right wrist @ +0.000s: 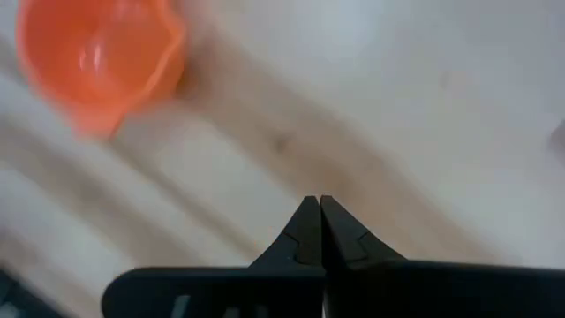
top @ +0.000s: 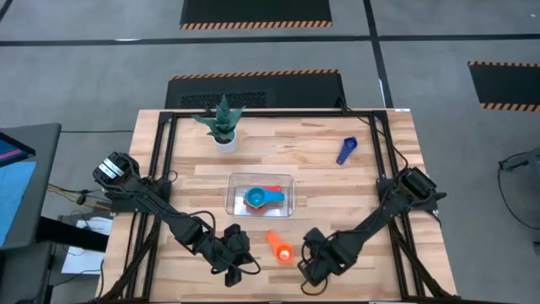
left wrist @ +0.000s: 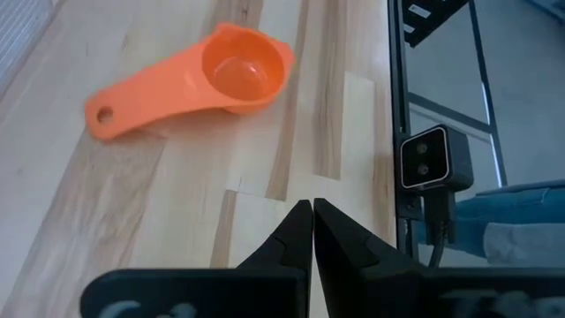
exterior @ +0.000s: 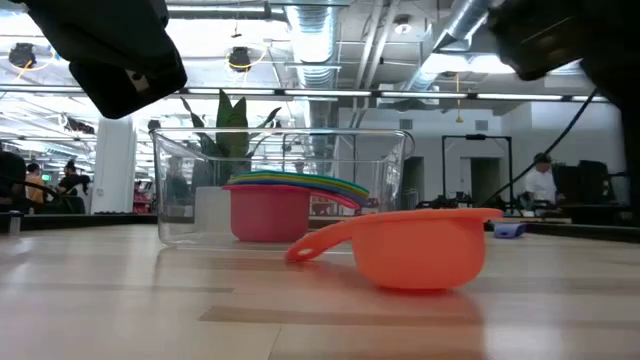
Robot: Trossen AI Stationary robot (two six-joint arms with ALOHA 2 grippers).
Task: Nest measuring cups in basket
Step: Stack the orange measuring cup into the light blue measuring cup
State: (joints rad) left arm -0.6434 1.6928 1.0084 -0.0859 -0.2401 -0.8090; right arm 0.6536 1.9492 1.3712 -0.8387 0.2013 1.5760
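The orange measuring cup lies upright on the table near the near edge, its bowl resting on the wood. Several nested cups, a red one at the bottom, sit inside the clear basket at mid-table. A dark blue cup lies toward the far right. My left gripper is shut, left of the orange cup. My right gripper is shut, right of it. Neither touches anything.
A small plant in a white pot stands at the far left of the table. A small camera sits at the table's near edge. Bare wood lies between the basket and the blue cup.
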